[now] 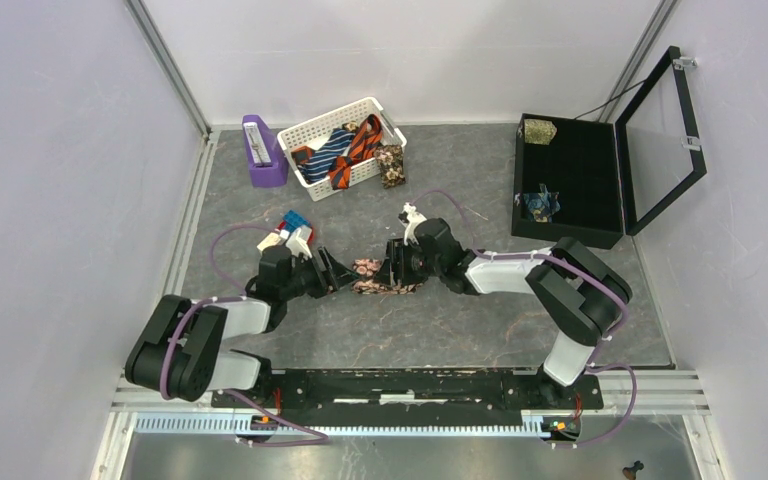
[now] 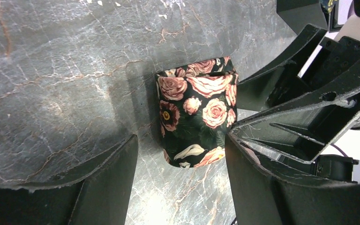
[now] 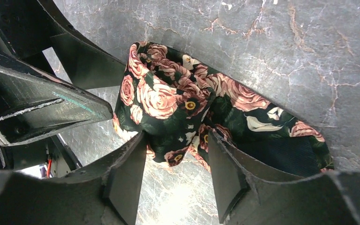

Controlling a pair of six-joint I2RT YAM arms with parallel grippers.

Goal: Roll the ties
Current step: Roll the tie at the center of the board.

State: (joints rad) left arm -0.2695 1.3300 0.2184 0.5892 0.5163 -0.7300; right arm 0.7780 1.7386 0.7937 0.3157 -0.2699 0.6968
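A dark tie with pink-cream roses [image 1: 375, 279] lies on the grey table [image 1: 440, 330] between my two grippers. In the left wrist view the tie [image 2: 197, 110] shows a folded, partly rolled end just beyond my fingertips. My left gripper [image 2: 180, 143] is open and holds nothing. In the right wrist view the tie [image 3: 178, 101] is bunched into a loose roll, with its flat tail running off to the right. My right gripper [image 3: 177, 137] is open, and its fingertips straddle the near edge of the bunched fabric. The two grippers [image 1: 335, 272] [image 1: 397, 266] face each other across the tie.
A white basket [image 1: 312, 126] at the back holds striped and other ties, with a tan floral one [image 1: 391, 165] beside it. A purple box [image 1: 263, 152] stands to its left. Toy blocks [image 1: 292, 230] lie by my left gripper. An open black case [image 1: 590, 170] at the right holds two rolled ties.
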